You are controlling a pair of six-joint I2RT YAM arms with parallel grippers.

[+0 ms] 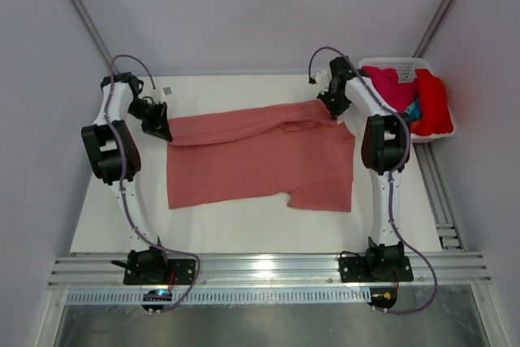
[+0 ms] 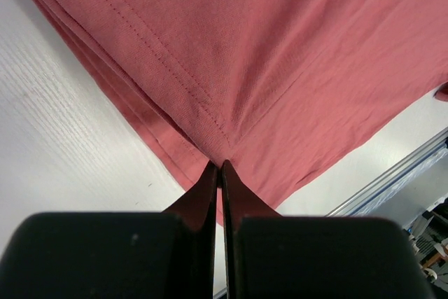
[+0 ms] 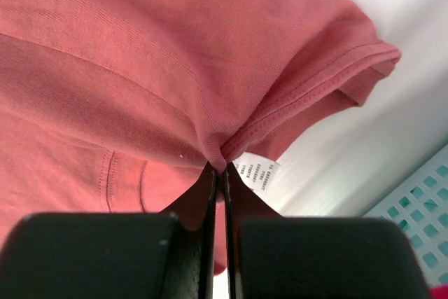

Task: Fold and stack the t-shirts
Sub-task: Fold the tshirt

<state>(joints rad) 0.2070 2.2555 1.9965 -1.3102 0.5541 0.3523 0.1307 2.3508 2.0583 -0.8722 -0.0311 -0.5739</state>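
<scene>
A salmon t-shirt (image 1: 260,160) lies spread on the white table, its far edge folded over toward me. My left gripper (image 1: 161,130) is shut on the shirt's far left corner; in the left wrist view my gripper (image 2: 220,166) pinches the hem (image 2: 210,124). My right gripper (image 1: 329,109) is shut on the shirt's far right part near the collar; in the right wrist view my gripper (image 3: 220,166) clamps the fabric beside a white care label (image 3: 255,171). More t-shirts, magenta (image 1: 388,87), red (image 1: 432,103) and a bit of blue, lie in the basket.
A white plastic basket (image 1: 406,64) stands at the far right of the table, just right of my right arm. An aluminium rail (image 1: 268,268) runs along the near table edge.
</scene>
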